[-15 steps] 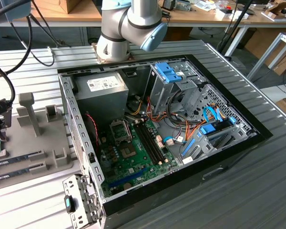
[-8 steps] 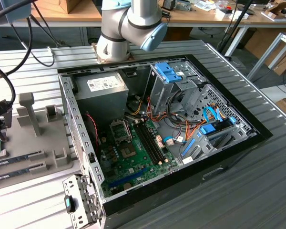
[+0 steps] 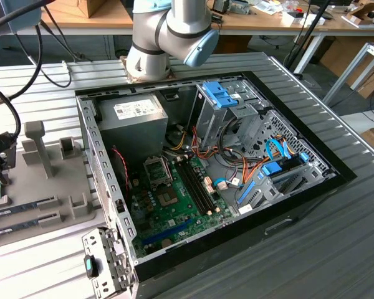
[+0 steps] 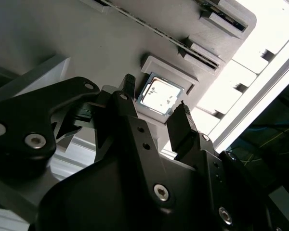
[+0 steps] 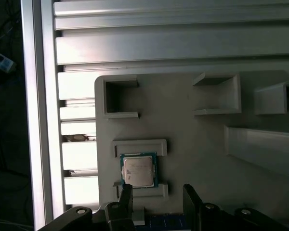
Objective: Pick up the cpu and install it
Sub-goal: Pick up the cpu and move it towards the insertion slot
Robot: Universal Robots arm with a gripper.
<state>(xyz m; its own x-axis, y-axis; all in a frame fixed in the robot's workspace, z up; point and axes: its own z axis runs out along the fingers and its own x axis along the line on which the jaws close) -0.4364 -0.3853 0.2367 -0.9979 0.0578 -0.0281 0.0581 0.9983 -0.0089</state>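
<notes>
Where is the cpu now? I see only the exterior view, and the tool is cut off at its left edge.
Observer: In both wrist views the cpu lies flat in a seat on the grey tray, silver top up.
Operator: Is the tool open?
Observer: Yes. In the second wrist view the tool is open, its fingers apart on either side of the cpu.
Operator: Does it grip the cpu?
Observer: No. In the first wrist view bare tray shows between the cpu and one finger.

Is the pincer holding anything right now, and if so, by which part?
Nothing is held. The pincer is open, its fingers apart and not closed on anything; the cpu lies in its holder on the grey tray.
</notes>
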